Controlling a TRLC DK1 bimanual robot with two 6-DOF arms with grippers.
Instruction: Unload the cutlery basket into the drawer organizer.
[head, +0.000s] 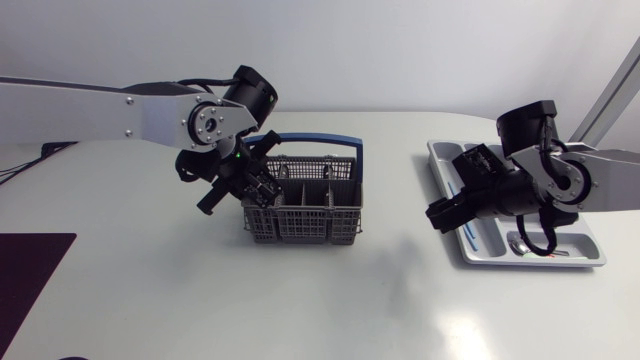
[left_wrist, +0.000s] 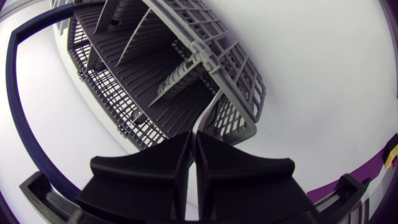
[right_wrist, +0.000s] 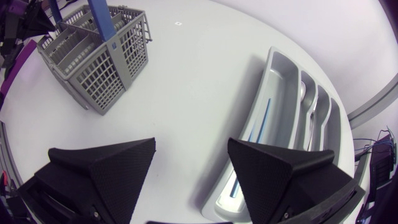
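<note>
Now | L hand (left_wrist: 194, 138) closed at basket (left_wrist: 155, 81) | R hand (right_wrist: 191, 146) wide by organizer (right_wrist: 278, 74)

light: bright, even, overhead | shadows: soft, faint on table (head: 330, 310) beside basket (head: 300, 218) | sheen: mild on organizer (right_wrist: 283, 71)

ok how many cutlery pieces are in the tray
4 visible: two blue pieces in the tray's long slot nearest the basket, a silver piece in the next slot, another in the one after. My right gripper covers part, so more may be hidden.
</note>
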